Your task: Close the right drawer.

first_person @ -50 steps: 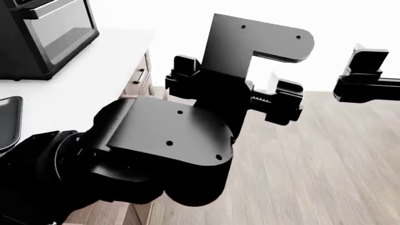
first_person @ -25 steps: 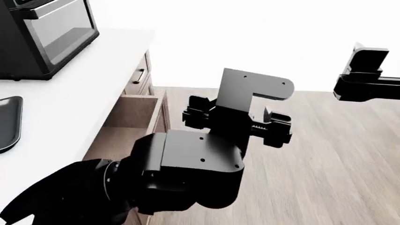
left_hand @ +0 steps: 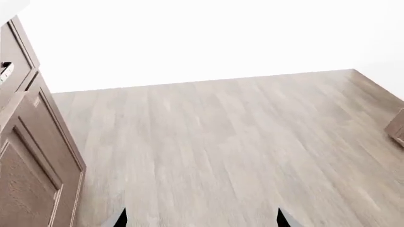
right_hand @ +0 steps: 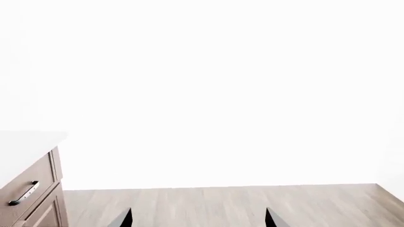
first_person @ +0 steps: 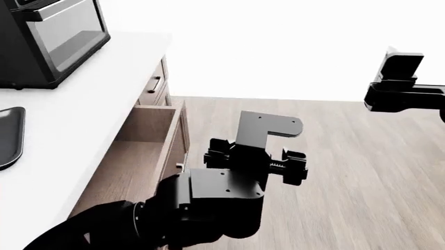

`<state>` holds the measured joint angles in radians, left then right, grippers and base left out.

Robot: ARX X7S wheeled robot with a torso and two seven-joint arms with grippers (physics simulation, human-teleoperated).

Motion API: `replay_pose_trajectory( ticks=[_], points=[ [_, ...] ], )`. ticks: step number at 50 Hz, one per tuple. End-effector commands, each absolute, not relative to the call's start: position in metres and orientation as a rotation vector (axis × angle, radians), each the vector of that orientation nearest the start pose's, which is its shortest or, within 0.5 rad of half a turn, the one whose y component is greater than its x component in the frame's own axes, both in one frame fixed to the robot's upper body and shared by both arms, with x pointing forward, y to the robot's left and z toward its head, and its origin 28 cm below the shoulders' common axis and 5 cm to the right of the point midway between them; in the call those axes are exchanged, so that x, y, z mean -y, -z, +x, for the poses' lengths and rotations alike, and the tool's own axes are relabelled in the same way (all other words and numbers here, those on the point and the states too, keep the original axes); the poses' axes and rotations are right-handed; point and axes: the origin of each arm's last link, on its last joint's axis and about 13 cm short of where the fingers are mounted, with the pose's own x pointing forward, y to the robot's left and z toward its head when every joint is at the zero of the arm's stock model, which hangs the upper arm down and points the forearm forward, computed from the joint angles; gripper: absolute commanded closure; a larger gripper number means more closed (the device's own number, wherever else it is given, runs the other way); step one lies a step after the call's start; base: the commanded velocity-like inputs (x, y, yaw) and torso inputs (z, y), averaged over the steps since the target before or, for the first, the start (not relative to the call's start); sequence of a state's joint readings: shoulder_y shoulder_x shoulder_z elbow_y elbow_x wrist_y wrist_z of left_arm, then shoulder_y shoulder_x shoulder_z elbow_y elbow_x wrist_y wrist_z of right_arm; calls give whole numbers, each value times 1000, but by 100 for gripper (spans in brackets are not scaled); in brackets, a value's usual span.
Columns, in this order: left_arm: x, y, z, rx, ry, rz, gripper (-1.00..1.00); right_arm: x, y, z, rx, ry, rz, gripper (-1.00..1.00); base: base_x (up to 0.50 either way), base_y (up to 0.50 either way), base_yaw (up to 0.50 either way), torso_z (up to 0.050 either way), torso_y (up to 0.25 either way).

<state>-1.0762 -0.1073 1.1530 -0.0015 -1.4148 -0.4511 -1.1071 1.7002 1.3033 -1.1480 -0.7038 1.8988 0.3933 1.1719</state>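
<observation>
The right drawer (first_person: pixel 143 148) stands pulled out from under the white counter, its brown wood inside showing and its front edge at the right. My left gripper (first_person: pixel 256 159) hangs open and empty just right of the drawer's front, over the floor, apart from it. In the left wrist view its fingertips (left_hand: pixel 120 220) are wide apart with only floor between, and a brown recessed-panel front (left_hand: pixel 31 161) is at the side. My right gripper (first_person: pixel 402 78) is high at the far right, open and empty, fingertips (right_hand: pixel 126 219) apart.
The white counter (first_person: pixel 83 99) carries a black oven (first_person: pixel 49 36) and a dark tray (first_person: pixel 8 135). A narrower drawer front with a curved handle (first_person: pixel 156 84) sits beyond the open drawer; it also shows in the right wrist view (right_hand: pixel 25 193). Wood floor (first_person: pixel 347 172) lies to the right.
My left arm has dropped lower and moved forward, uncovering the open drawer. The right gripper has shifted slightly left.
</observation>
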Motion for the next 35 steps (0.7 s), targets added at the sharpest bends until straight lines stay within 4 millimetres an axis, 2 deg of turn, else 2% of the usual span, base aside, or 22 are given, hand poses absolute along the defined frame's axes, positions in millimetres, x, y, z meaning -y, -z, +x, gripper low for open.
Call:
replay_pose_trajectory(
  ticks=[1, 26, 35],
  points=[
    [-38, -163, 259, -451, 296, -39, -100, 154, -325, 172, 56, 138, -40, -100, 0, 0, 0, 0, 0],
    [-47, -133, 271, -502, 233, 24, -100, 152, -324, 174, 53, 130, -48, -100, 0, 0, 0, 0, 0],
    [-48, -136, 268, -501, 234, 11, -100, 151, -325, 173, 56, 126, -49, -100, 0, 0, 0, 0, 0]
  ],
)
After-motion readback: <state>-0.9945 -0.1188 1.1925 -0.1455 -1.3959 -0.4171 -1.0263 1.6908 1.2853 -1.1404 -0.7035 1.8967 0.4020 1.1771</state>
